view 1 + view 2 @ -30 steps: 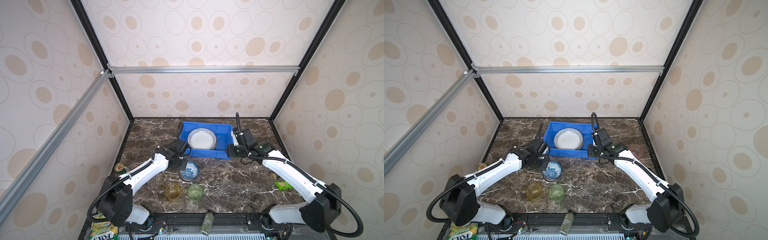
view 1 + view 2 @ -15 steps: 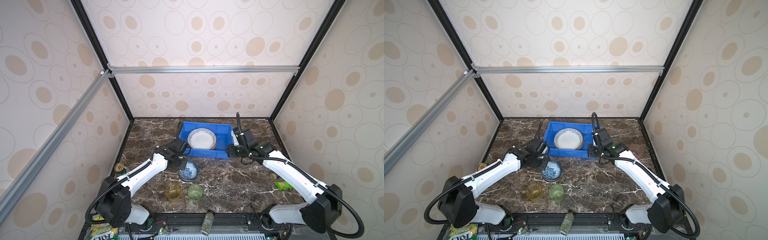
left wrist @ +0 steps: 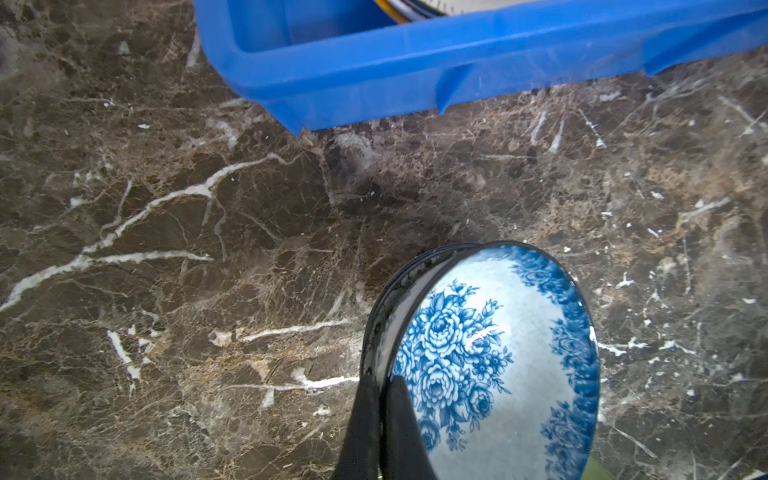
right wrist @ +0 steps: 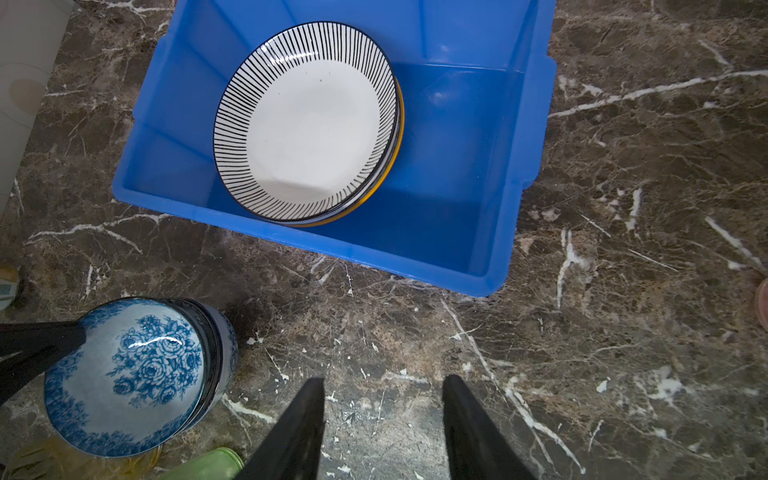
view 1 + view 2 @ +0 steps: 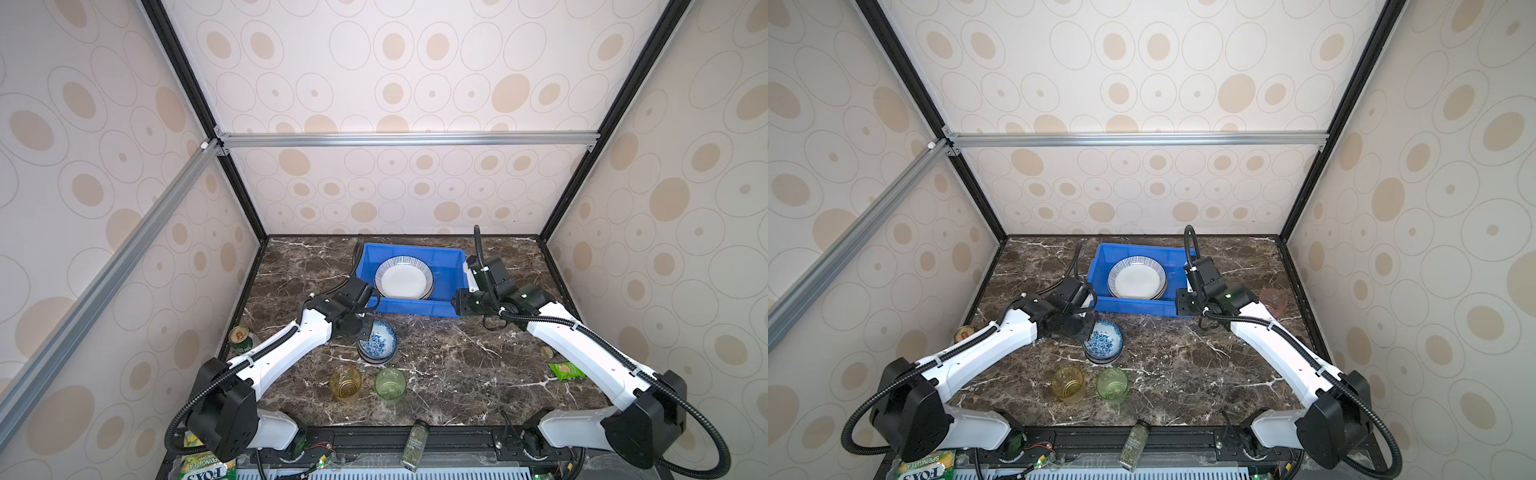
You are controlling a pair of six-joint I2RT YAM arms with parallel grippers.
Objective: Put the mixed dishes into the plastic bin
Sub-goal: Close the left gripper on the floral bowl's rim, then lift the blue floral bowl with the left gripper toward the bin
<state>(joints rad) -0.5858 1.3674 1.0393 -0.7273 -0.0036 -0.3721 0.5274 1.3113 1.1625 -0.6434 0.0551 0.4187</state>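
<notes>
The dark brown marble tabletop [image 5: 457, 365] carries everything. The bright blue rectangular plastic bin [image 5: 411, 308] sits at its far middle, within both arms' reach. In the bin lies a stack of round plates topped by the white plate with a black striped rim [image 5: 403, 277]. It lies toward one side, so bare floor is left for smaller dishes.

The left gripper [image 3: 384, 380] is pressed together on the rim of the small white bowl with blue floral print [image 3: 490, 365] — one finger inside, one outside. The bowl tilts over the dark-rimmed bowls stacked under it, just in front of the bin. I cannot tell whether it is clear of them. The bin's front wall stands between bowl and bin floor, so I judge the bowl must rise first.

The right gripper [image 4: 382, 384] hovers spread and empty beside the bin's near corner.

Nearer the camera, a yellow glass tumbler [image 5: 345, 381] and a green glass tumbler [image 5: 390, 384] stand side by side — not yet binned.
</notes>
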